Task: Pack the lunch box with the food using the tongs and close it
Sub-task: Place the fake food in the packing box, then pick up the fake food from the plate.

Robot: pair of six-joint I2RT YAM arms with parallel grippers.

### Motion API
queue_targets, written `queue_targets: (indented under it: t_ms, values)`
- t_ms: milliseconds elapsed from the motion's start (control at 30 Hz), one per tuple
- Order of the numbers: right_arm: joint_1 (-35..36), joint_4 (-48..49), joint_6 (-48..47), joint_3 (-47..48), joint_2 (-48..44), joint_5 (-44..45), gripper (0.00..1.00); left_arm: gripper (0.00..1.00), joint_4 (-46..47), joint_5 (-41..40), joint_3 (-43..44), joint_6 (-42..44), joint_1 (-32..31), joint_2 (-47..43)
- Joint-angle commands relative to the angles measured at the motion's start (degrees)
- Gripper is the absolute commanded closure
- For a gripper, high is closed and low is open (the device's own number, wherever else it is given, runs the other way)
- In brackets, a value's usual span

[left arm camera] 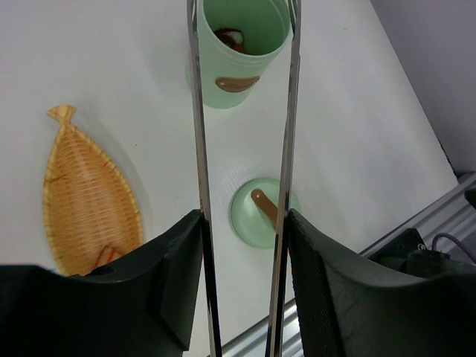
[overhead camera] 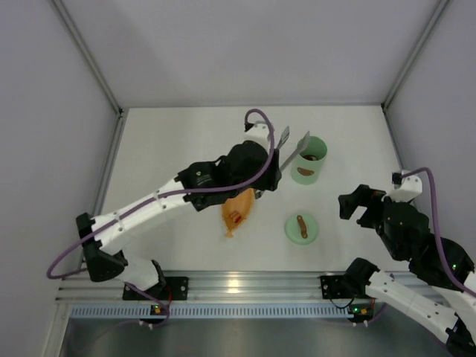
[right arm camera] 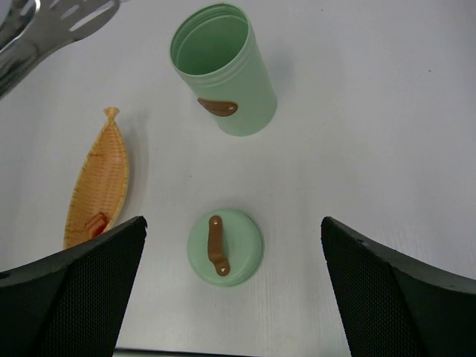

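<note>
The pale green lunch box (overhead camera: pixel 309 161) (left arm camera: pixel 242 74) (right arm camera: pixel 230 82) stands upright and uncovered at the table's middle right. My left gripper (overhead camera: pixel 269 169) (left arm camera: pixel 244 217) is shut on the silver tongs (overhead camera: pixel 294 147) (left arm camera: pixel 199 149) (right arm camera: pixel 44 30). Its fingers press on both arms, which stand spread apart, and the tong tips hang to the left of the box's mouth. A piece of food (left arm camera: pixel 232 37) lies inside the box. A reddish piece (overhead camera: pixel 236 217) (left arm camera: pixel 108 256) (right arm camera: pixel 97 222) lies on the orange tray. My right gripper (overhead camera: pixel 355 204) (right arm camera: pixel 233 282) hovers open, empty, to the right of the lid.
The flat green lid (overhead camera: pixel 302 227) (left arm camera: pixel 260 212) (right arm camera: pixel 224 246) with a brown handle lies in front of the box. The orange leaf-shaped tray (overhead camera: pixel 239 208) (left arm camera: pixel 85 201) (right arm camera: pixel 100 178) sits to its left, partly under my left arm. Grey walls enclose the table on three sides.
</note>
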Motion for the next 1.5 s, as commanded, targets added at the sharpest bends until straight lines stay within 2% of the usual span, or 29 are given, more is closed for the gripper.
queue_targets:
  t_ms: [0,233,433,533,700,900,1100,1333,1467]
  values:
    - [0.6,0.7,-0.8,1.1,0.7,0.4,0.00,0.48,-3.7,-1.1,-5.9,-2.3,0.2,-9.2]
    - [0.6,1.2,-1.2,1.6,2.5,-0.9,0.00,0.49,-17.5,-0.3,-15.2,-7.0,0.2,-20.5]
    - [0.6,2.3,-2.0,2.8,7.1,-4.2,0.00,0.49,-24.6,1.0,-21.6,-12.0,0.2,-28.4]
    - [0.6,3.1,-2.9,2.8,9.1,-4.8,0.00,0.49,-29.8,0.8,-23.4,-13.6,0.2,-30.5]
    - [0.6,3.6,-3.6,2.2,11.5,-5.1,0.00,0.49,-32.9,3.3,-26.2,-13.6,0.2,-31.0]
    - [0.6,6.3,-3.4,1.3,13.1,-6.7,0.01,0.49,-32.7,3.2,-28.2,-13.0,0.2,-28.8]
    - [0.6,8.8,-4.7,1.0,14.7,-7.7,0.01,0.48,-28.0,3.9,-30.9,-11.7,0.3,-27.7]
    - [0.6,8.8,-5.4,0.3,16.5,-7.3,0.01,0.49,-26.1,5.0,-30.7,-10.4,0.3,-24.7]
    - [0.6,8.8,-5.5,0.2,16.1,-7.1,0.01,0.49,-26.5,2.5,-29.5,-10.8,0.3,-25.1]
